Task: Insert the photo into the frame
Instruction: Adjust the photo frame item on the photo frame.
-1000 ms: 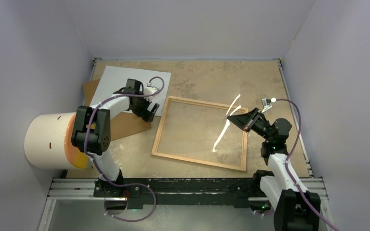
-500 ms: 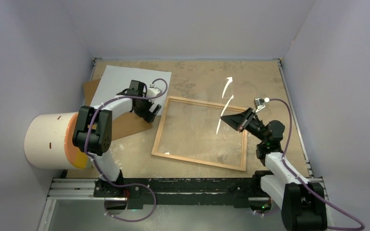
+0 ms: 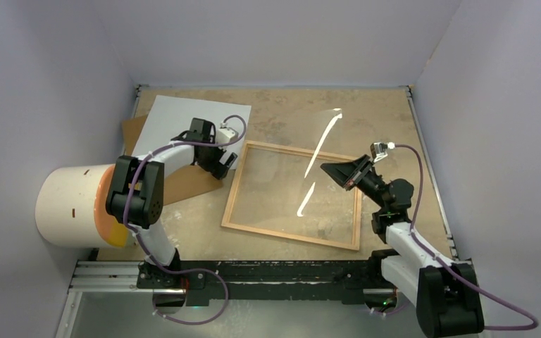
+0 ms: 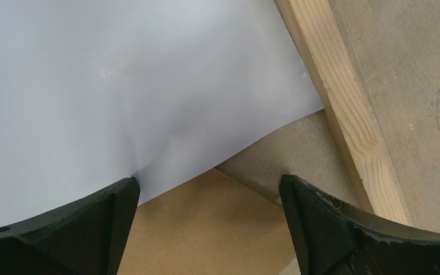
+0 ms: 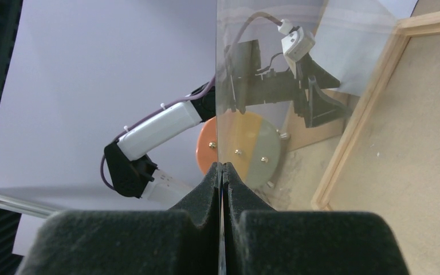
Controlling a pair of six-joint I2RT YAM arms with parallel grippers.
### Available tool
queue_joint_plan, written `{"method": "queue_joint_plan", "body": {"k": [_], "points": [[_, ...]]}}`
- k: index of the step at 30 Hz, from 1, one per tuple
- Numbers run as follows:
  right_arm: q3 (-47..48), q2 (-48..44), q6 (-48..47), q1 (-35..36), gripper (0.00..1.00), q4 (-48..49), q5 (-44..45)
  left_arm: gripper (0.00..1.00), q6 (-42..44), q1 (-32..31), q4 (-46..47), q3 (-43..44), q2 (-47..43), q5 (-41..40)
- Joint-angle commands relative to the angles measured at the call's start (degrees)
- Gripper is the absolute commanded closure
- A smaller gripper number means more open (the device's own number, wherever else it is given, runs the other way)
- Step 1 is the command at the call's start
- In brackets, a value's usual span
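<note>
Tabletop (image 3: 289, 113) bears photo (image 4: 120, 86) (white back up) beneath left claw (image 4: 207, 183).

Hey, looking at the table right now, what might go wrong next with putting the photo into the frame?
1. The right hand pinches the clear glass pane only at one edge, raised over the light-wood frame; it may swing, slip or crack.
2. The open left hand straddles a corner of the white-backed photo lying on the brown backing board; closing might crease the sheet or catch the board too.
</note>
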Motion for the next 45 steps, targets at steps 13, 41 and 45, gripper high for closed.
{"method": "queue_joint_plan", "body": {"k": [13,41,45], "points": [[5.06,1.48,3.15,5.7,1.0,2.36,6.93,0.0,-1.09,-3.24,-3.08,-3.53,2.08,7.59],[7.12,4.6,3.58,11.79,1.0,1.96,12.12,0.0,-1.13,-2.19,-5.44,-2.04,-0.58,9.92],[6.57,4.32,2.45,11.86,1.0,0.61,11.62,0.0,-1.21,-1.7,-6.17,-1.25,-1.18,10.16]]}}
